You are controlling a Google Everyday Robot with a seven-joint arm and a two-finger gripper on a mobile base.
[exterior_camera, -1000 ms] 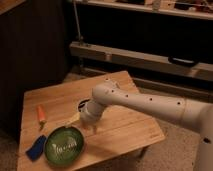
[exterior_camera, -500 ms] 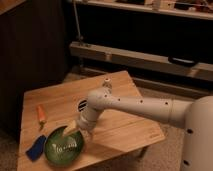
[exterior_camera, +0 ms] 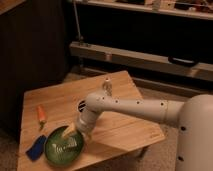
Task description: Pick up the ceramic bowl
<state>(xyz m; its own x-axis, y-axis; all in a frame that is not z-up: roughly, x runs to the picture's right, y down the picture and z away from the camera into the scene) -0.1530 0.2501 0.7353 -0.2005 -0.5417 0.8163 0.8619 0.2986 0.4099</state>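
Table (exterior_camera: 127, 134): pale wooden planks, square top, set cornerwise.
Floor (exterior_camera: 160, 96): speckled, greyish-brown.
Rear: long pale rail (exterior_camera: 145, 59) running crosswise, with a thin upright pole (exterior_camera: 76, 20) above its left end.
Left: dark panel (exterior_camera: 30, 45).
Top: lit shelf edge (exterior_camera: 150, 7).
Light: dim, warm.

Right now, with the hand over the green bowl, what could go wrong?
The hand hangs open over the rim of the ceramic bowl. The bowl lies near the front edge of the table, so a push might slide it off. Its glossy, shallow rim may slip from the grip. The blue sponge beside it could get knocked away.
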